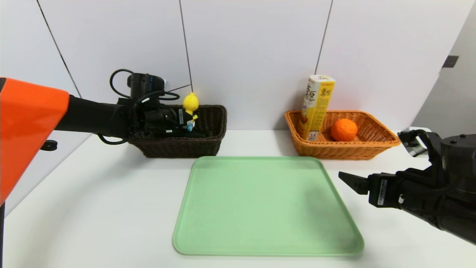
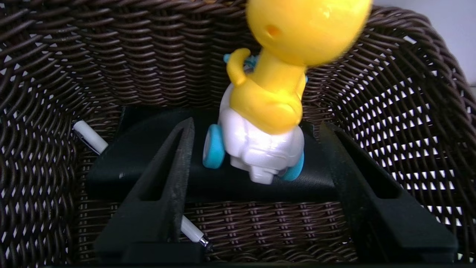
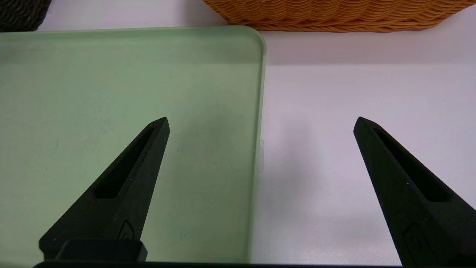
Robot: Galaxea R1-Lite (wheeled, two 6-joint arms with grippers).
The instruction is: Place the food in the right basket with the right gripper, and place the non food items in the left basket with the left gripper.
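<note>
Dark brown wicker forms the left basket (image 1: pixel 208 123), which stands beyond the far left corner of the green tray (image 1: pixel 266 208) on the white table (image 1: pixel 93 208). The left gripper (image 2: pixel 256 149) reaches into this basket with its jaws spread apart; the yellow duck toy (image 2: pixel 267 104) stands between them on its blue wheels, and neither finger appears to touch it. The duck rests on the long black pouch (image 2: pixel 148 156), which lies across the basket floor. A slim white pen (image 2: pixel 89 137) lies partly under the pouch, one end near the basket wall and the other end showing beside a gripper finger (image 2: pixel 174 167).

Beyond the tray's far right corner stands the bright orange right basket (image 1: pixel 375 143). The yellow-and-white snack carton (image 1: pixel 316 108) stands in it, leaning a little, at the end nearer the brown basket, and the round orange fruit (image 1: pixel 344 129) sits just beside the carton.

The right gripper (image 3: pixel 260 123) hovers over the tray's right edge, jaws wide and holding nothing.
</note>
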